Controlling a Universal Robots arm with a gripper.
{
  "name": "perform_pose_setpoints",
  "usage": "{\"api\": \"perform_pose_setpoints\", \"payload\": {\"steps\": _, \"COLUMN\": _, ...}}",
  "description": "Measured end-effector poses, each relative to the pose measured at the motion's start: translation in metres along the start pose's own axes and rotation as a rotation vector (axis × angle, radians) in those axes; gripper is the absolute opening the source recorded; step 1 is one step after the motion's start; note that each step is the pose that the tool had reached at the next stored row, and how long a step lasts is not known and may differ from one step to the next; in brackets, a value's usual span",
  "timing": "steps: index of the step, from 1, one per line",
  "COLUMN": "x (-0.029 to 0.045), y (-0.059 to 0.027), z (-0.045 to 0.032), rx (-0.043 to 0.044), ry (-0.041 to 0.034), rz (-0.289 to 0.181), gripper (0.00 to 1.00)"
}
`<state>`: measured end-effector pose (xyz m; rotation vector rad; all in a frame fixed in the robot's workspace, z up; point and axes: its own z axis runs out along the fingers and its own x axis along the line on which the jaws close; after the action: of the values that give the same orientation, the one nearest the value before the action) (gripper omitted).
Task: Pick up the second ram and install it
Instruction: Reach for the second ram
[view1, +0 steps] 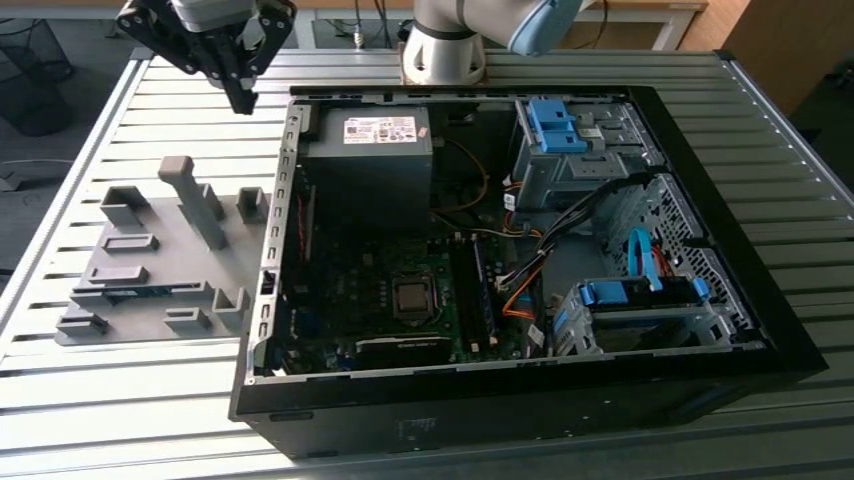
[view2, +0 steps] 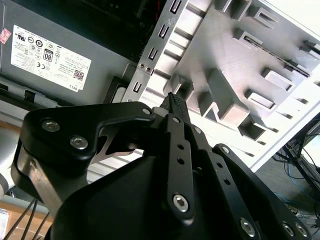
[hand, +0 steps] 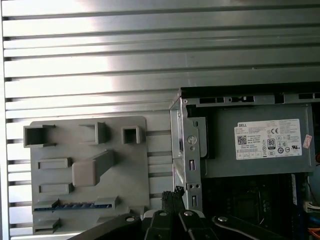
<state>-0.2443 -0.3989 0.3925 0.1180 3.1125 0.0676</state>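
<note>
Single end effector (view1: 244, 103) hangs high, pointing down, pinched closed, empty; second ram (hand: 75, 205) lies apart.

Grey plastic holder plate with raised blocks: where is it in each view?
Exterior view: grey plastic holder plate on the slatted table, at the exterior view's left of the open black computer case.
First wrist view: plate beside the case's outer wall.
Second wrist view: plate beyond the case's perforated edge rail.
Shared landmark: white power-supply label.
</note>
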Motion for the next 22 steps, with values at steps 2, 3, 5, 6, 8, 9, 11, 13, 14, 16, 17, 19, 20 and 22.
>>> {"api": "perform_pose_setpoints", "payload": {"steps": 2, "x": 0.0003, "y": 0.0000, "z": 0.0000, "rx": 0.0000, "ry": 0.0000, "rz": 0.000, "gripper": 0.11}}
{"api": "perform_pose_setpoints", "payload": {"steps": 3, "x": 0.0010, "y": -0.0001, "z": 0.0000, "rx": 0.0000, "ry": 0.0000, "rz": 0.000, "gripper": 0.11}}
{"api": "perform_pose_setpoints", "payload": {"steps": 5, "x": 0.0037, "y": -0.0003, "z": -0.0001, "rx": 0.0000, "ry": 0.0000, "rz": 0.000, "gripper": 0.11}}
{"api": "perform_pose_setpoints", "payload": {"steps": 6, "x": 0.0067, "y": -0.0005, "z": -0.0002, "rx": 0.0000, "ry": 0.0000, "rz": 0.000, "gripper": 0.11}}
{"api": "perform_pose_setpoints", "payload": {"steps": 8, "x": 0.0124, "y": -0.0010, "z": -0.0004, "rx": 0.0001, "ry": 0.0000, "rz": 0.000, "gripper": 0.11}}
{"api": "perform_pose_setpoints", "payload": {"steps": 9, "x": 0.0145, "y": -0.0013, "z": -0.0004, "rx": 0.0000, "ry": 0.0000, "rz": 0.000, "gripper": 0.11}}
{"api": "perform_pose_setpoints", "payload": {"steps": 11, "x": 0.0177, "y": -0.0021, "z": -0.0004, "rx": 0.0000, "ry": 0.0000, "rz": 0.000, "gripper": 0.11}}
{"api": "perform_pose_setpoints", "payload": {"steps": 13, "x": 0.0205, "y": -0.0029, "z": -0.0005, "rx": -0.0001, "ry": -0.0001, "rz": 0.000, "gripper": 0.11}}
{"api": "perform_pose_setpoints", "payload": {"steps": 14, "x": 0.0216, "y": -0.0034, "z": -0.0005, "rx": 0.0000, "ry": 0.0000, "rz": 0.000, "gripper": 0.11}}
{"api": "perform_pose_setpoints", "payload": {"steps": 16, "x": 0.0236, "y": -0.0045, "z": -0.0006, "rx": 0.0000, "ry": 0.0000, "rz": 0.000, "gripper": 0.11}}
{"api": "perform_pose_setpoints", "payload": {"steps": 17, "x": 0.0245, "y": -0.0052, "z": -0.0006, "rx": 0.0000, "ry": 0.0000, "rz": 0.000, "gripper": 0.11}}
{"api": "perform_pose_setpoints", "payload": {"steps": 19, "x": 0.0264, "y": -0.0065, "z": -0.0006, "rx": 0.0000, "ry": 0.0000, "rz": 0.000, "gripper": 0.11}}
{"api": "perform_pose_setpoints", "payload": {"steps": 20, "x": 0.0272, "y": -0.0071, "z": -0.0006, "rx": 0.0000, "ry": 0.0000, "rz": 0.000, "gripper": 0.11}}
{"api": "perform_pose_setpoints", "payload": {"steps": 22, "x": 0.0281, "y": -0.0078, "z": -0.0006, "rx": -0.0001, "ry": -0.0001, "rz": 0.000, "gripper": 0.11}}
